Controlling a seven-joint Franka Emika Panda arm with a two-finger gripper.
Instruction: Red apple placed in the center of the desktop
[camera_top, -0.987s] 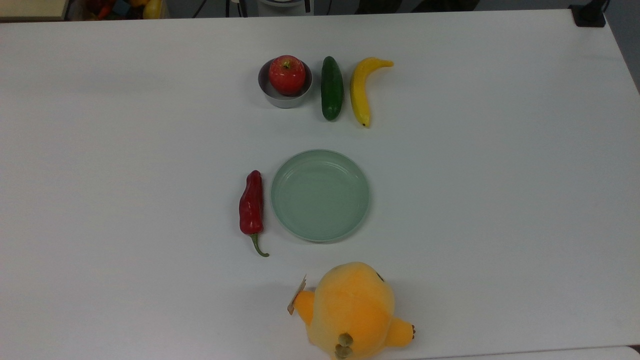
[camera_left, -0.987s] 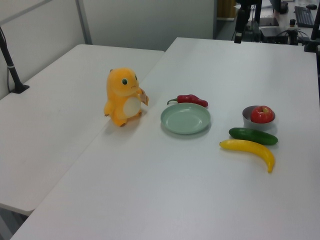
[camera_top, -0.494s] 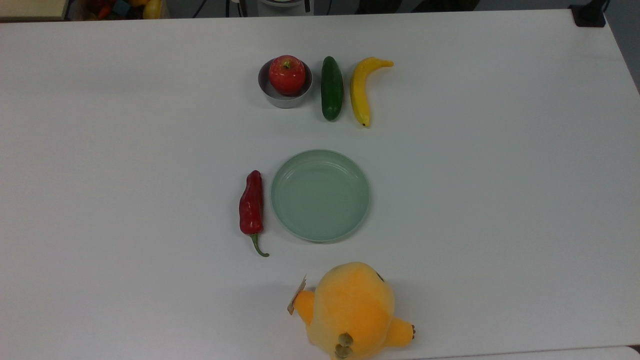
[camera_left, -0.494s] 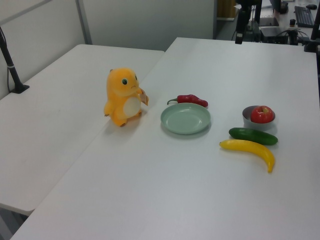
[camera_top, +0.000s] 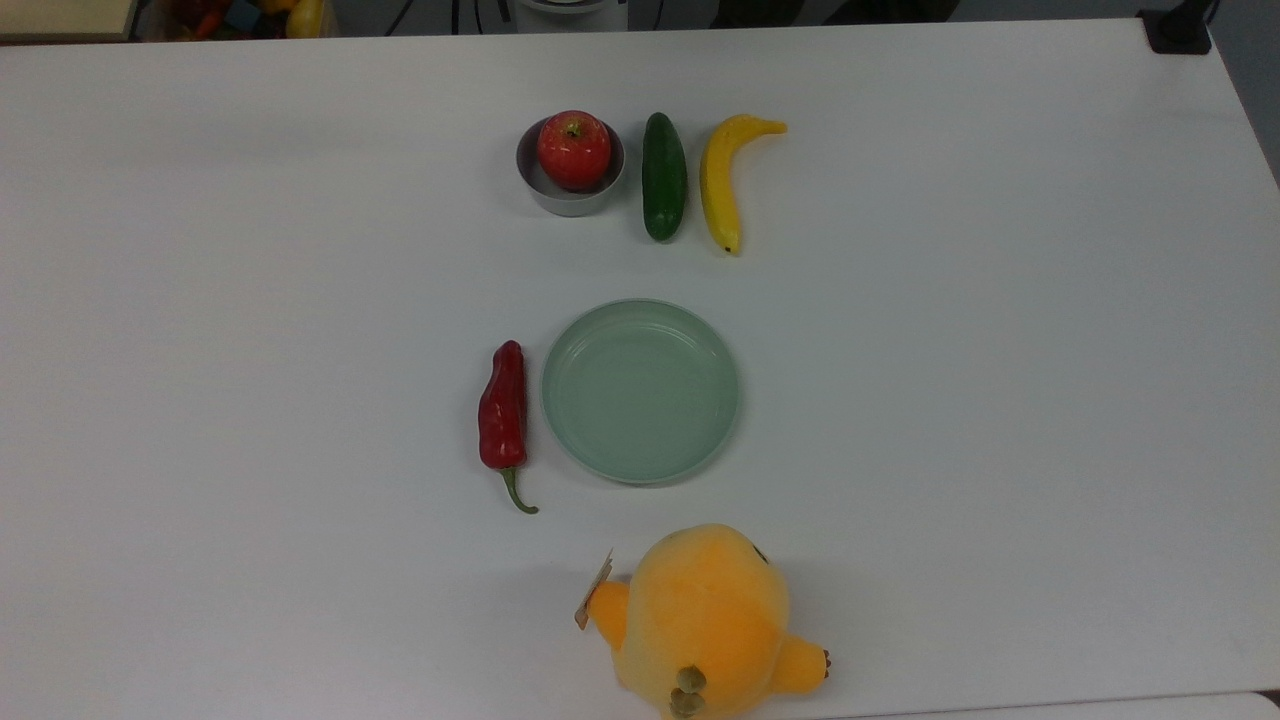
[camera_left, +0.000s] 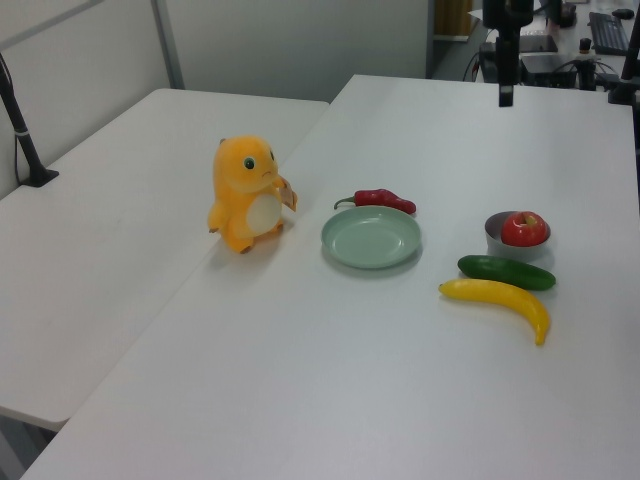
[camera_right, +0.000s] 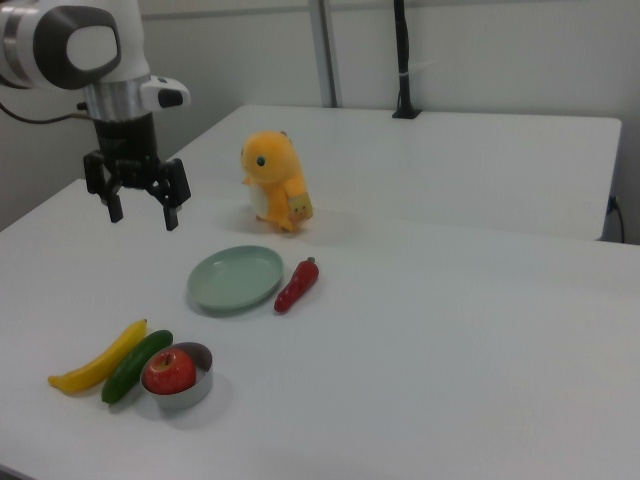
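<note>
The top view looks straight down on the desktop (camera_top: 1000, 400) from well above, taking in nearly its whole width, with the plate (camera_top: 640, 391) near mid-picture and the plush toy (camera_top: 705, 620) at the bottom edge. The left view stands off one short end, raised, looking obliquely along the desktop; the toy (camera_left: 247, 193) is at the left view's left. The right view faces it from an adjacent side, at about the same height and distance, with the toy (camera_right: 277, 182) behind the plate (camera_right: 236, 278) and the gripper (camera_right: 140, 212) hanging at the right view's left. All three share the plate and toy.
</note>
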